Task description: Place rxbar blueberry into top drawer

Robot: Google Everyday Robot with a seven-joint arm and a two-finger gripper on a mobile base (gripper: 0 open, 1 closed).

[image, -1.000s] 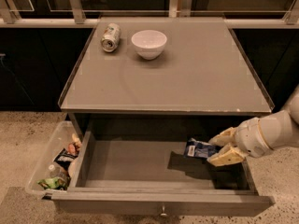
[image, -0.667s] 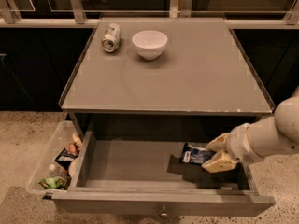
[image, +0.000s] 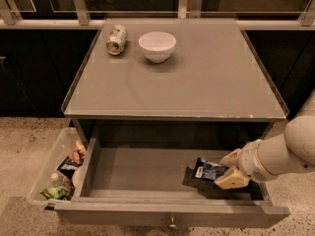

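Nearest is the front panel of the open drawer (image: 147, 213), with a small knob (image: 172, 225) at its middle; the panel's lower edge is just inside the frame. Behind it the grey bottom lies bare across the left and centre, so most of the free room is there. The right third is taken up by the gripper (image: 224, 170), which reaches in from the right over the drawer's side wall, close to the right front corner. Its two tan fingers (image: 231, 179) are clamped on the right end of the bar (image: 208, 170). The bar sticks out leftward from them, low over the bottom with a dark shadow under it; whether it touches the bottom is unclear. The white arm (image: 290, 149) runs off the right edge.

Just left of the drawer, outside its wall, a clear bin (image: 45, 171) holds snack packets that are hard to tell apart.

Above, the table (image: 211, 82) overhangs the back of the drawer and hides its rear. Far back on it stand a white bowl (image: 157, 45) and, beside it to the left, a can (image: 116, 39) on its side.
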